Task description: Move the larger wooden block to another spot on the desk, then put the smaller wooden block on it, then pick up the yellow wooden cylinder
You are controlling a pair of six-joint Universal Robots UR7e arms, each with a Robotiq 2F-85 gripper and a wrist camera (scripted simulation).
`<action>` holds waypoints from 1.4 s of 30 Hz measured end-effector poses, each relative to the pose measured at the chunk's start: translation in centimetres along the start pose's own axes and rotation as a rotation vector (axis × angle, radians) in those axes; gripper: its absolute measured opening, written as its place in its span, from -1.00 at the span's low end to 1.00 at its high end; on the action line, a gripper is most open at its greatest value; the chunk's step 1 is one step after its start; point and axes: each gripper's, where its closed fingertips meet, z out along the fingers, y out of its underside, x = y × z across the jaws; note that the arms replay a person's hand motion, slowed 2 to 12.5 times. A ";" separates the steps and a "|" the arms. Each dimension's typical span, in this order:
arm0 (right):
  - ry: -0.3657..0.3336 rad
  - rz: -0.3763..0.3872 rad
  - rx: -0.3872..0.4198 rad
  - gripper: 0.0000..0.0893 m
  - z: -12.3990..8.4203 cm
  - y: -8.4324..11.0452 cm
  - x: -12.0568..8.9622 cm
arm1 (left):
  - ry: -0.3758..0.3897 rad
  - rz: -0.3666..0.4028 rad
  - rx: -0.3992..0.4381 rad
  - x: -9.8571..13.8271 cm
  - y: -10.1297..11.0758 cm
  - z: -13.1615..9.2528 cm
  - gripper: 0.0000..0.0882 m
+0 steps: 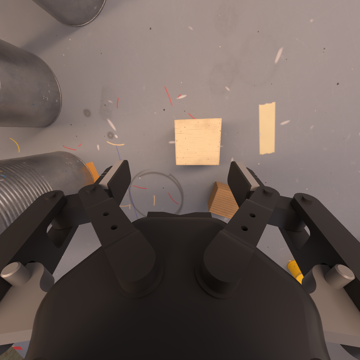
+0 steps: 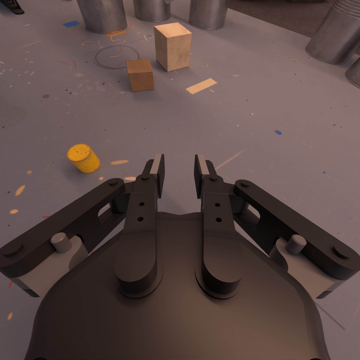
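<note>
The larger pale wooden block (image 1: 197, 141) stands upright on the grey desk, seen from above just ahead of my left gripper (image 1: 179, 165), which is open and empty above the desk. It also shows far ahead in the right wrist view (image 2: 172, 45). The smaller brown wooden block (image 1: 222, 200) lies beside my left gripper's right finger, and sits in front of the pale block in the right wrist view (image 2: 140, 75). The yellow wooden cylinder (image 2: 83, 158) stands tilted left of my right gripper (image 2: 179, 161), which is open and empty; a sliver of the cylinder shows in the left wrist view (image 1: 295, 270).
Several metal cans stand along the left (image 1: 27, 85) and at the back (image 2: 103, 15) and right (image 2: 335, 39). A strip of pale tape (image 1: 266, 128) lies right of the pale block (image 2: 201, 85). Orange tape (image 1: 92, 170) and blue tape (image 2: 71, 23) lie by the cans.
</note>
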 end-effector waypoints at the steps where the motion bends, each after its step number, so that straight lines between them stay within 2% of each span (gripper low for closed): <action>1: 0.000 0.000 0.001 -0.38 0.0 0.0 0.0 | -0.001 -0.003 -0.004 0.0 -0.1 0.1 0.94; 27: 0.011 -0.006 0.030 -0.38 -0.3 -0.3 0.0 | 0.049 -0.088 -0.049 1.2 -1.1 2.1 0.94; 42: 0.014 -0.011 0.037 -0.39 -0.4 -0.4 0.0 | 0.041 -0.105 -0.064 1.3 -1.0 3.1 0.93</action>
